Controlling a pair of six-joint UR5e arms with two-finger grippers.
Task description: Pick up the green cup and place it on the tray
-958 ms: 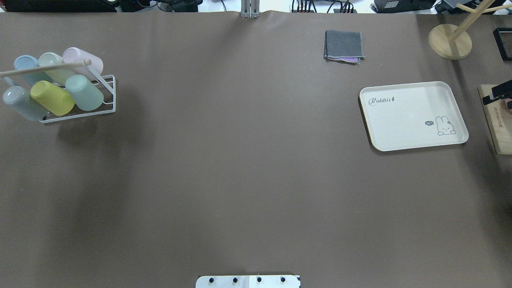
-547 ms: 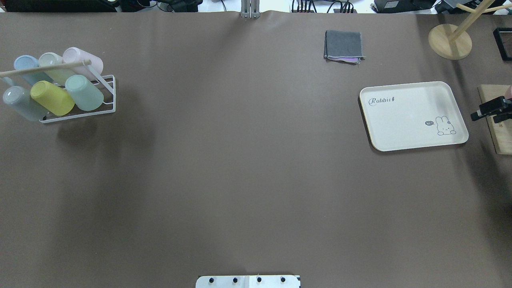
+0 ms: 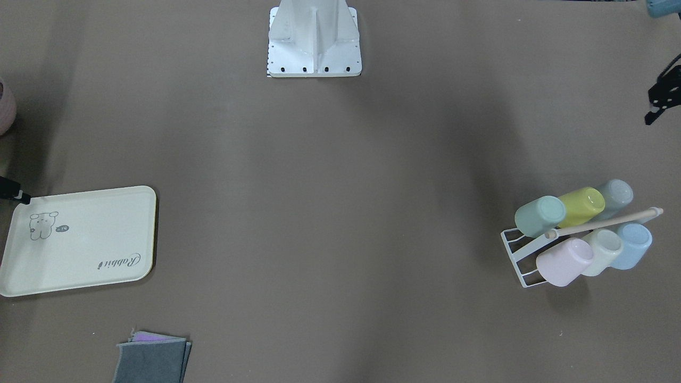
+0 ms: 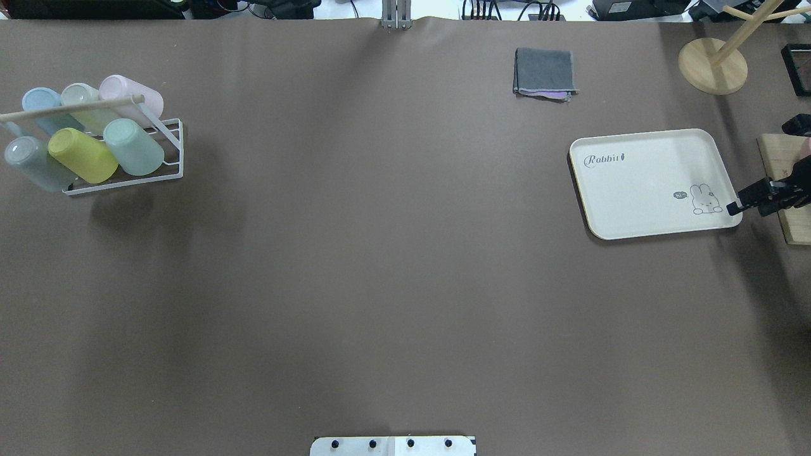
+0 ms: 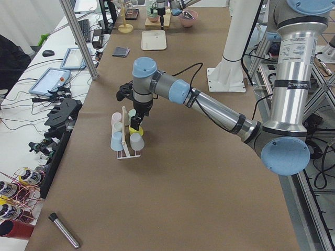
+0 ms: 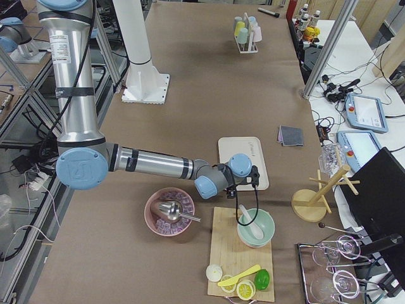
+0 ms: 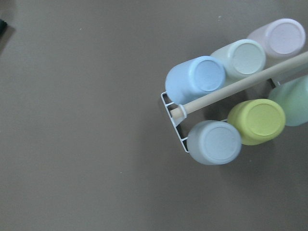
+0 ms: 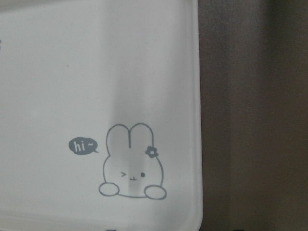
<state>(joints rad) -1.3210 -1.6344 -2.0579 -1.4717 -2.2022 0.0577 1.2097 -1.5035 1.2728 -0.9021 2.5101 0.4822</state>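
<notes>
1. Brown table [image 4: 380, 266] fills the overhead view. Since a moment ago, both arms' fingers have moved. The right arm's fingers [image 4: 734, 208] came in from the right edge and now sit over the 4 o'clock corner of the tray [image 4: 640, 190], by the bunny drawing [image 4: 705, 199].
2. The cups, the tray and the cloth lie just as before.
3. Seen from the right end, the right arm reaches low and long across the table to the tray. Its fingers are spread.
4. Seen from the left end, the left arm stretches far out with its wrist bent down. The left arm's fingers [image 5: 135, 124] hang high over the table, off to the side of the rack [image 4: 182, 149]. I cannot tell if they are spread or pressed together.
5. The green cup [image 4: 134, 147] leans tilted in the rack, at 10 o'clock on the table. It is just beside the yellow-green cup [image 4: 82, 154], on that cup's 3 o'clock side. It is well apart from the tray at 2 o'clock.
6. Six cups are in the rack, one of each colour. The other four are a grey cup [image 4: 31, 163], a blue cup [image 4: 39, 104], a pale cup [image 4: 82, 101] and a pink cup [image 4: 130, 92]. There is one tray, one rack and one folded grey cloth [image 4: 545, 71] at 1 o'clock.
</notes>
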